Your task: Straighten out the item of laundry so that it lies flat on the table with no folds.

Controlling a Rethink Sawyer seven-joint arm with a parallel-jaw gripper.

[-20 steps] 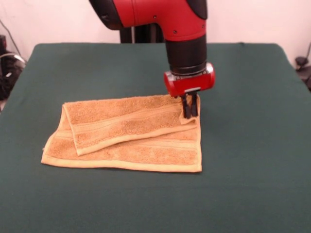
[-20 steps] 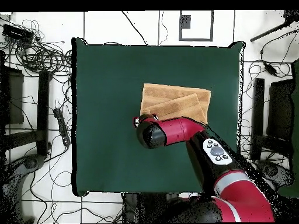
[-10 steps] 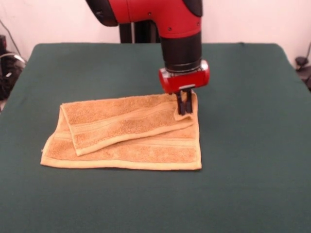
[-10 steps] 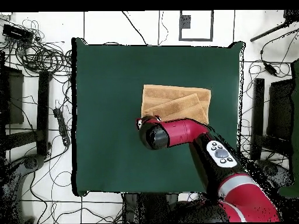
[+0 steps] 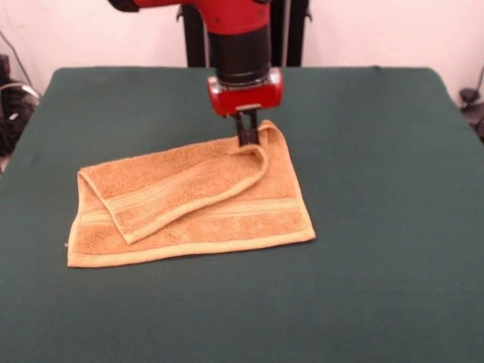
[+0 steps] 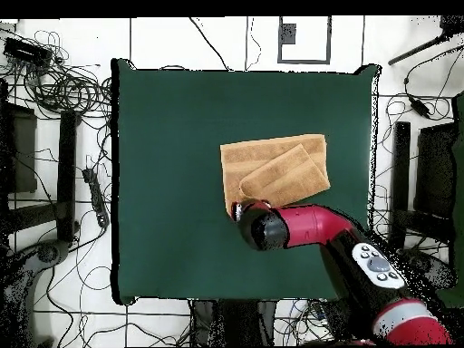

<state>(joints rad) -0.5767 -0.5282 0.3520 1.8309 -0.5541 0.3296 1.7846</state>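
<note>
One gripper [image 5: 247, 136] pinching towel [image 5: 189, 204] corner, fingertips half-hidden

One camera sits low across the table [image 5: 393, 227], angled down over the green cloth toward the wall behind, close enough that the near table edge falls outside the frame; the other looks straight down from high above, taking in the whole table [image 6: 163, 181] and the cabled floor around it; both share the tabletop, the towel [image 5: 189, 200] [image 6: 272, 168] and the arm [image 5: 238, 38] [image 6: 317, 227].
</note>
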